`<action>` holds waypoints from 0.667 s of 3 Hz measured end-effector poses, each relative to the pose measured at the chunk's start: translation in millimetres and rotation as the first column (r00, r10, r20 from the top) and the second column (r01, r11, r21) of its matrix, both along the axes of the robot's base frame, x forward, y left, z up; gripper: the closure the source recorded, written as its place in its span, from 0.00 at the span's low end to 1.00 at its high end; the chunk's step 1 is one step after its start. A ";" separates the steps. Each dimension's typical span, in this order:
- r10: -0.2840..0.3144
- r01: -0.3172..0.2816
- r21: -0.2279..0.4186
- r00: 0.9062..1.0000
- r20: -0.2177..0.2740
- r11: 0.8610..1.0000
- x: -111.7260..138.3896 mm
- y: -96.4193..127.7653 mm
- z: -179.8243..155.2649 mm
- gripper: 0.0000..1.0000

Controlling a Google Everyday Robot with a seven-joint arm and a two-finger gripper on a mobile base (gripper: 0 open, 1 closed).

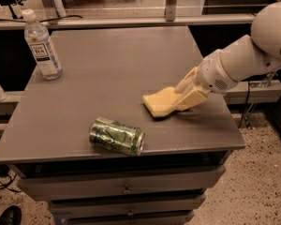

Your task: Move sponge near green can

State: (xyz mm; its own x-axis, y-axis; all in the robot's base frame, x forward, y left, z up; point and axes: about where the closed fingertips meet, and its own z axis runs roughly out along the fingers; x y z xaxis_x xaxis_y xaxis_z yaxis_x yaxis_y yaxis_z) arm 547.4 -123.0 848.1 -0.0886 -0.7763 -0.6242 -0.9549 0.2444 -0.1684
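The pale yellow sponge [158,102] lies tilted low over the grey table [112,64], right of centre near the front. My gripper [181,94] comes in from the right on a white arm and is shut on the sponge's right end with its cream fingers [193,97]. The green can [116,136] lies on its side near the table's front edge, dented, its shiny end facing right. The sponge is a short way up and to the right of the can, apart from it.
A clear plastic bottle [42,46] with a white cap stands at the table's back left. Drawers [126,189] sit under the tabletop. A rail and shelving run behind the table. The floor at right is speckled.
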 end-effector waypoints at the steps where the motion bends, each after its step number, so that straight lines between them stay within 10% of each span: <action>1: 0.045 -0.045 0.000 0.999 0.001 0.999 -10.9 7.6 4.1 1.00; 2: 0.068 -0.068 0.001 0.998 0.001 0.998 -17.2 11.5 4.5 1.00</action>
State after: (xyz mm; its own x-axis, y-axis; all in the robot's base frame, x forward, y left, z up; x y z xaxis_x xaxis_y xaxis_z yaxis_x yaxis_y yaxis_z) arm 530.3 -111.5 852.5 -0.0354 -0.7799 -0.6249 -0.9692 0.1791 -0.1687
